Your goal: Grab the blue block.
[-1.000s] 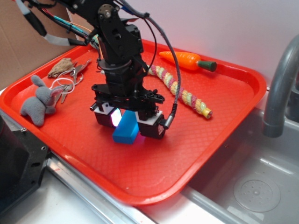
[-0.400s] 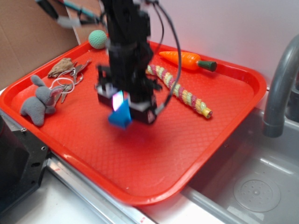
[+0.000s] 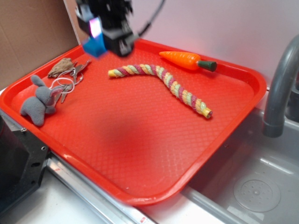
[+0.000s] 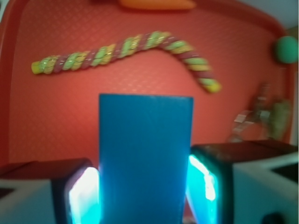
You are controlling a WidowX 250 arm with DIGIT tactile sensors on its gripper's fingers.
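While I hold the end effector (image 3: 100,39) raised over the red tray's (image 3: 154,154) middle, pads (image 4: 84,193) pinching the blue block (image 4: 145,158) clear of tray, twisted rope toy (image 3: 163,84) mid-tray, toy carrot (image 3: 187,59) at tray's far rim, grey plush (image 3: 39,102) on tray's left.

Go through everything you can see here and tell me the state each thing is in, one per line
gripper: shut on the blue block, raised above the tray
blue block: held between the fingers, off the tray
tray: flat beside the sink
twisted rope toy: lying curved on the tray
toy carrot: lying near the far rim
grey plush: lying on the tray
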